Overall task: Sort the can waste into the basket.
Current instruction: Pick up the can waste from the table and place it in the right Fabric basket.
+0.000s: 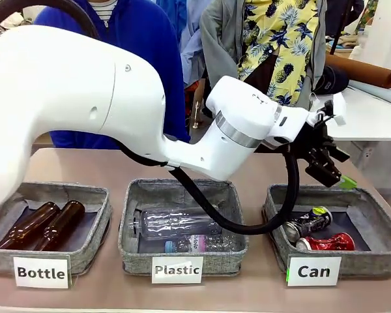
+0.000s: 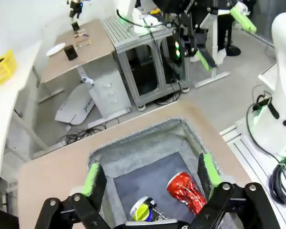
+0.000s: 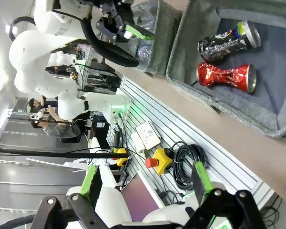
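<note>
The left hand (image 1: 327,168) hangs wide open and empty above the Can basket (image 1: 378,255), where the crushed red can (image 1: 326,244) and dark can (image 1: 309,223) lie lengthwise side by side, while the right hand (image 3: 145,183), also agape, hovers off the worktop (image 1: 260,287) edge beside that basket.

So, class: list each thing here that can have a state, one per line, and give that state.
Red can: crushed, lying in the Can basket.
Dark can: dented, lying beside the red can, same basket.
Can basket: holds both cans.
Left end effector: open, holding nothing, above the Can basket.
Right end effector: open, holding nothing.
Brown bottles: lying in the Bottle basket.
</note>
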Motion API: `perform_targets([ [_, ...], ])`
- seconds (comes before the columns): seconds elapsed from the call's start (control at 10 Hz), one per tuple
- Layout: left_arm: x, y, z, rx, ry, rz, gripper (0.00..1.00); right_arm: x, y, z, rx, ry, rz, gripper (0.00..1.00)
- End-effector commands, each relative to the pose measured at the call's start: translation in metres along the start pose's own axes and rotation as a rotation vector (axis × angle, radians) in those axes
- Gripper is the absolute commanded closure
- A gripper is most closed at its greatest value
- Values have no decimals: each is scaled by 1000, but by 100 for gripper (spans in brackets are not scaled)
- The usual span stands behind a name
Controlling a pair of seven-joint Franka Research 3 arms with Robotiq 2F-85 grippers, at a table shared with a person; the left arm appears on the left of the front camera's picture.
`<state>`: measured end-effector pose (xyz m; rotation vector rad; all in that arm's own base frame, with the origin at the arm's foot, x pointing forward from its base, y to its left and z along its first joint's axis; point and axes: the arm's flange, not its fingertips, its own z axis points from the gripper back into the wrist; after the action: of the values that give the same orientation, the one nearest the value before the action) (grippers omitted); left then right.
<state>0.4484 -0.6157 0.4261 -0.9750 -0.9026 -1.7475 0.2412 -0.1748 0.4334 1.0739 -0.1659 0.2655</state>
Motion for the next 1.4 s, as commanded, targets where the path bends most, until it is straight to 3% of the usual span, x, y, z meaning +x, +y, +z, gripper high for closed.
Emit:
perform_targets([
  [0.0, 10, -12, 39, 27, -94, 38, 0, 0, 0, 0, 0, 0, 0, 0],
  [0.3, -10, -74, 160, 19, -181, 248, 0, 93, -10, -26, 201, -66, 103, 0],
  [0.5, -31, -125, 230, 35, -174, 379, 0, 149, -18, -66, 256, -43, 159, 0],
  [0.6, -42, -142, 264, 30, -230, 465, 0, 175, -21, -93, 260, -50, 172, 0],
  [0.8, -87, -164, 350, 202, -277, 646, 0, 215, -23, -165, 195, -56, 202, 0],
  [0.9, -117, -183, 392, 250, -175, 726, 0, 224, -23, -192, 170, -74, 228, 0],
  [1.0, -143, -208, 437, 283, -166, 804, 0, 232, -21, -213, 183, -104, 235, 0],
  [1.1, -170, -241, 483, 504, -193, 868, 0, 243, -20, -224, 189, -175, 202, 0],
  [1.3, -207, -314, 546, 663, -430, 846, 0, 251, -25, -226, 201, -177, 147, 0],
])
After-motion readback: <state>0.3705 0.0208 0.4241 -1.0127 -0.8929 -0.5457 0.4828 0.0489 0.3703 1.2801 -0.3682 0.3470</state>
